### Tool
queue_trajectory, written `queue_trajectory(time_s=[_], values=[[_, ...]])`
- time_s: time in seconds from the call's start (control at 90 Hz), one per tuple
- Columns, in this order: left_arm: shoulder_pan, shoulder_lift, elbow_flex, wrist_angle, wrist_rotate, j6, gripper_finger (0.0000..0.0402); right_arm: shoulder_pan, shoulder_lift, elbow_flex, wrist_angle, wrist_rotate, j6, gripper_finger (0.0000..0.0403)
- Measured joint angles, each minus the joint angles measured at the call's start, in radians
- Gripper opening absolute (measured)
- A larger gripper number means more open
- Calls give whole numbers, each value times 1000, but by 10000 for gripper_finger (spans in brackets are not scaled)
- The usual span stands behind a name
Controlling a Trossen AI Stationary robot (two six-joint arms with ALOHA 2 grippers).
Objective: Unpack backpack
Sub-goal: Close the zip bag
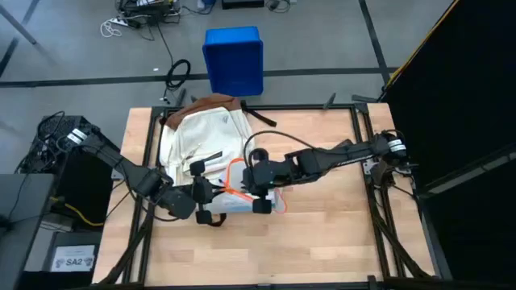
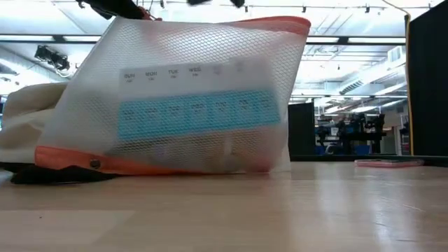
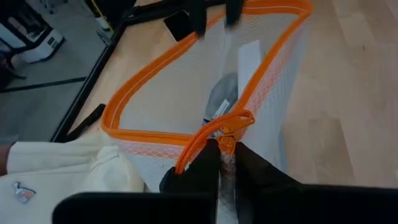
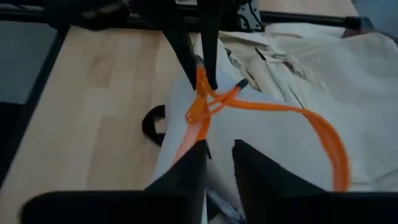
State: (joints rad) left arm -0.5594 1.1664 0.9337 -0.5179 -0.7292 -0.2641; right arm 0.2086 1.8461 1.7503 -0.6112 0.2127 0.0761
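The left gripper [image 3: 227, 163] pinches the orange zip pull [image 3: 231, 122] of the mesh pouch [image 1: 246, 192], its fingers almost closed. The right gripper [image 4: 219, 163] hovers over the pouch, fingers apart. The pouch stands on the wooden table [image 1: 322, 242] between the two grippers. A blue and white pill box [image 2: 196, 112] shows inside it. The cream backpack [image 1: 201, 133] lies flat just behind the pouch, touching it.
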Motion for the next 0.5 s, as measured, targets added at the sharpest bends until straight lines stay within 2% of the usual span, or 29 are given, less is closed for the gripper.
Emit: queue_trajectory(time_s=[0.278, 0.5], values=[[0, 0, 0, 13, 0, 27, 0, -2, 0, -170, 306, -8, 28, 171], [1, 11, 0, 58, 0, 57, 0, -5, 0, -255, 483, -4, 39, 199]])
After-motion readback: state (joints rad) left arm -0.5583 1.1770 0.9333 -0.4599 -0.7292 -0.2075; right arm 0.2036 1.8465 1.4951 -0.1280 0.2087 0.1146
